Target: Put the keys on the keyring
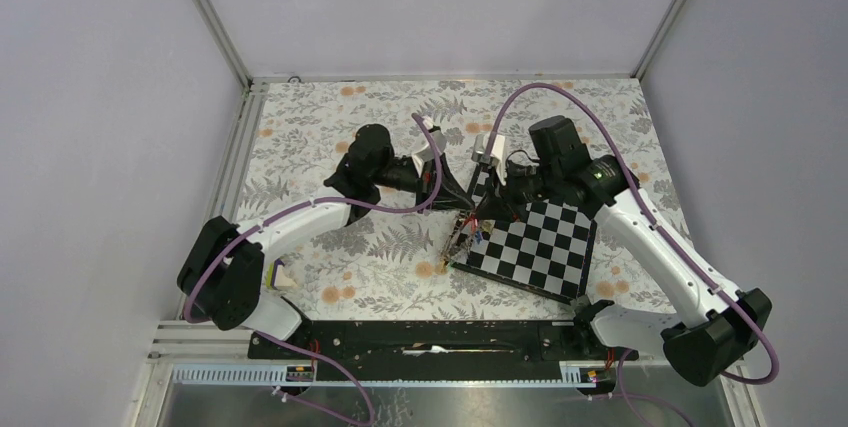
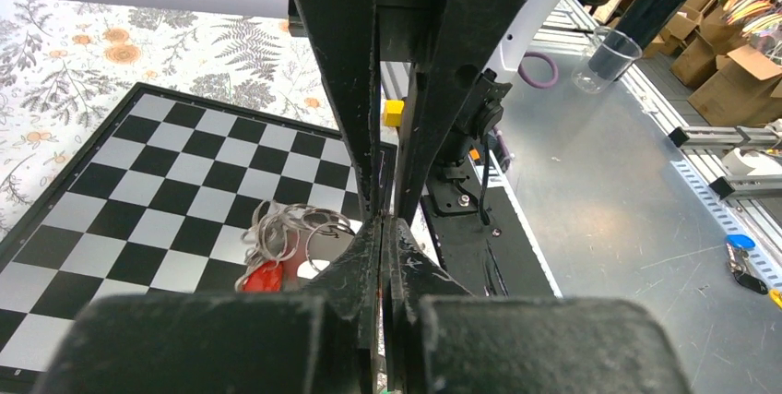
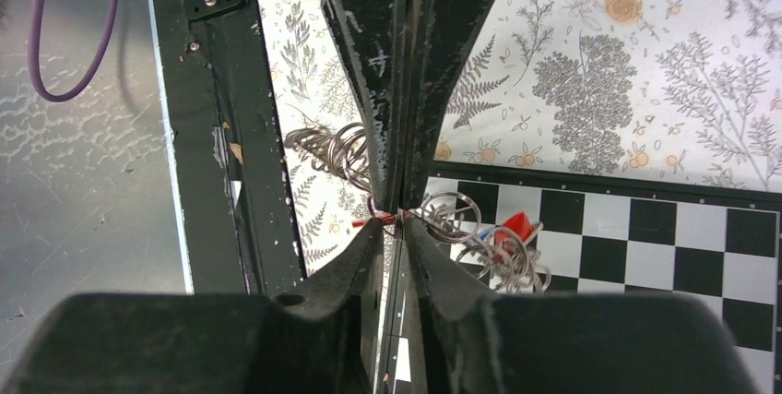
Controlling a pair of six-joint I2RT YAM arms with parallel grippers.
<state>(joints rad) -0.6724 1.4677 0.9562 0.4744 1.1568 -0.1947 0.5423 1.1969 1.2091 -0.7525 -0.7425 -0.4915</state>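
Keys (image 1: 466, 237) hang bunched above nine o'clock on the chessboard (image 1: 540, 242); left end effector (image 2: 383, 220) is pressed together, right end effector (image 3: 398, 214) cannot be told.

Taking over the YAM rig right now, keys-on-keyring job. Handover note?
Left hand: shut, tips holding the tangle.
Right hand: fingers at the tangle; cannot tell whether it is open or shut, or whether it grips a ring.
Keys and wire rings: one tangle hanging in the air from the gripper tips, above the left edge of the chessboard.
Done: no key can be confirmed as threaded; the keyring cannot be picked out of the tangle.
Left: separate the tangle, find the keyring, thread the keys.
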